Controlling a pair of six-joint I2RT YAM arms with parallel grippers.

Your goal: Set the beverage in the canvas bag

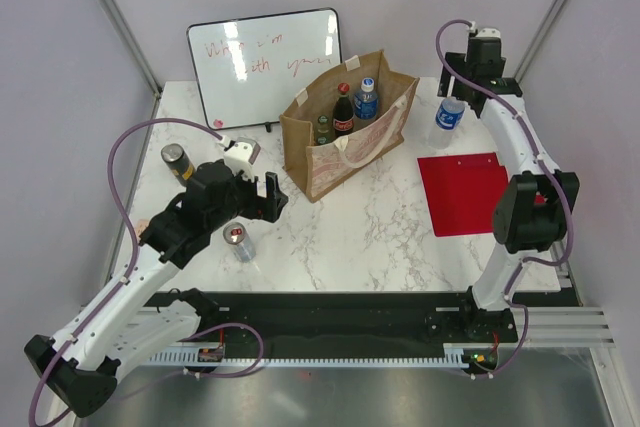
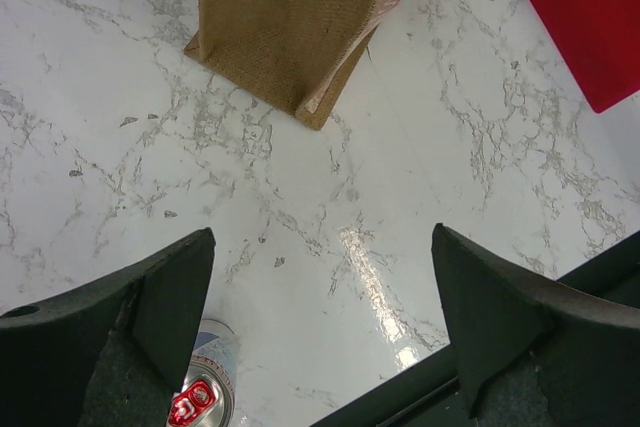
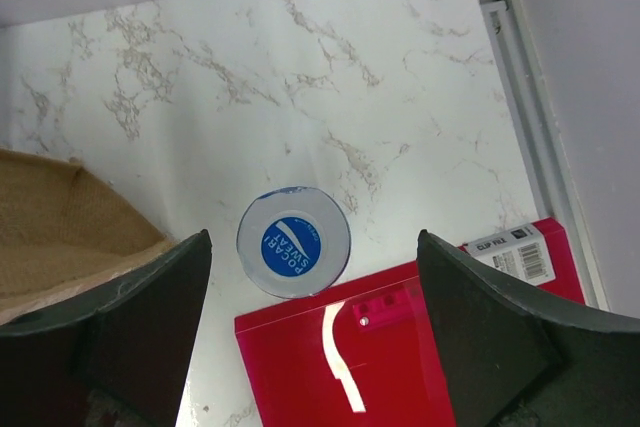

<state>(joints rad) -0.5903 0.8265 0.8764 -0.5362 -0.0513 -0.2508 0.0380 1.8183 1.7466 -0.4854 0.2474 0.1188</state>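
Observation:
The tan canvas bag [image 1: 345, 147] stands upright at the table's back middle and holds a cola bottle [image 1: 343, 112], a blue-capped bottle [image 1: 366, 99] and a small green bottle [image 1: 322, 129]. A Pocari Sweat bottle [image 1: 449, 115] stands to the bag's right. My right gripper [image 1: 470, 82] hovers above it, open; from above, its blue cap [image 3: 294, 243] shows between the fingers of the right gripper [image 3: 312, 237]. A silver can with a red tab [image 1: 239, 241] stands at front left. My left gripper [image 1: 262, 197], open and empty, hangs just behind it. The can [image 2: 203, 397] shows by the left finger of the left gripper [image 2: 322, 232].
A dark can [image 1: 176, 159] stands at the far left. A whiteboard with red writing [image 1: 265, 62] leans behind the bag. A red clip file [image 1: 462, 192] lies flat on the right, also in the right wrist view [image 3: 420, 357]. The bag's corner [image 2: 290, 27] is ahead of the left gripper.

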